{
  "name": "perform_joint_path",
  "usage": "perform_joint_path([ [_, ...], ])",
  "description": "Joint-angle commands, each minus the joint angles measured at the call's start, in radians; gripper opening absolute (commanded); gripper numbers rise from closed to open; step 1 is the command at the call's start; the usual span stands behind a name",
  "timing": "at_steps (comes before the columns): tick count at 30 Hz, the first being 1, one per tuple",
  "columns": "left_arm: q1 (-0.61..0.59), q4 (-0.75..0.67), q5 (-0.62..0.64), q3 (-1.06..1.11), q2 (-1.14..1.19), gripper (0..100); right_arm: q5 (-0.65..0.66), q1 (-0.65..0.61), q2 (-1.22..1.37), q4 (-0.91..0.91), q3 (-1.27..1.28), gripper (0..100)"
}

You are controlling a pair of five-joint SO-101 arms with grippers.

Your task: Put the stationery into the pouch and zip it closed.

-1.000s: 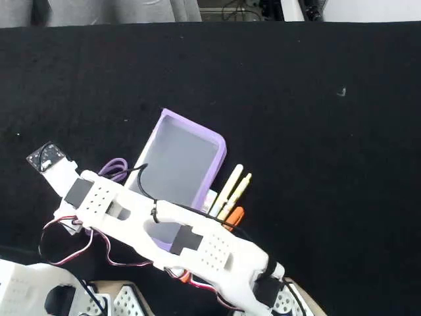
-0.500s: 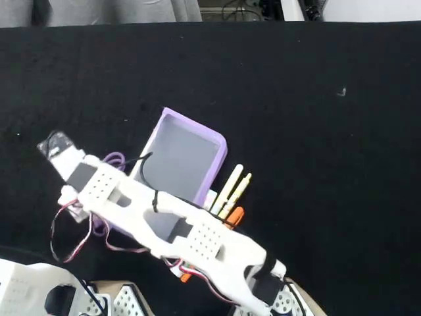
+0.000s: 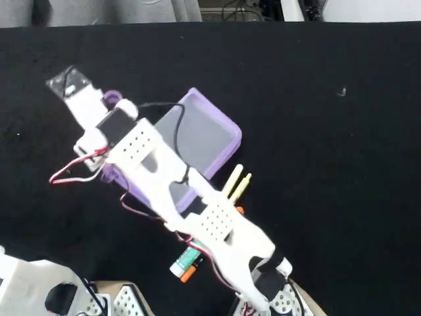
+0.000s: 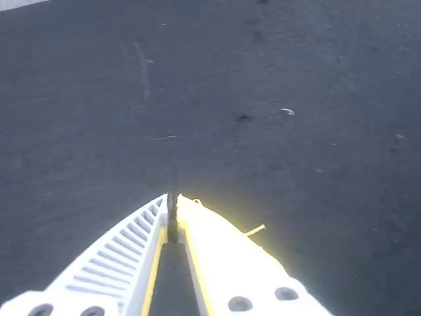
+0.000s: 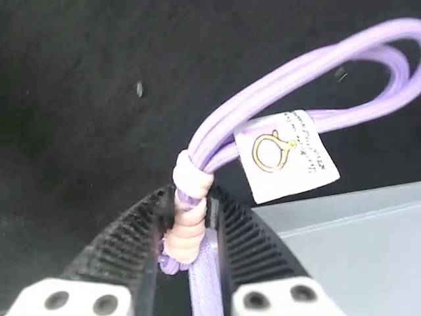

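tag: a small white tag is fixed on the purple cord loop of the pouch, as seen in the right wrist view.
sign on tag: a gold ring-shaped emblem with a small knob on its rim is printed at the tag's middle.
print on tag: fine dark lettering is set beside the emblem; too small to be made out.
marker: green and white bands are seen on the marker lying on the desk in the high view; no lettering can be told on it.
numbers: none can be made out.
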Motion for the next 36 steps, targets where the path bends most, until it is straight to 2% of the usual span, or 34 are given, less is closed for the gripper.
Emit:
perform_joint_path([
  [1,0.079,-0.014,-0.015,0.013,-0.009,3,0.063,0.068,-0.024,0.034,-0.068,1.1],
  [9,0.249,-0.014,-0.184,0.099,-0.015,3,0.164,0.1,-0.099,0.035,-0.025,1.1],
  [14,0.3,-0.017,-0.189,0.12,-0.014,3,0.206,0.121,-0.262,0.035,0.124,1.1],
  [27,0.39,-0.012,-0.193,0.2,-0.02,3,0.31,0.129,-0.837,0.032,0.727,1.1],
  [36,0.526,-0.011,-0.31,0.298,-0.021,3,0.431,0.328,-1.168,-0.15,1.124,1.1],
])
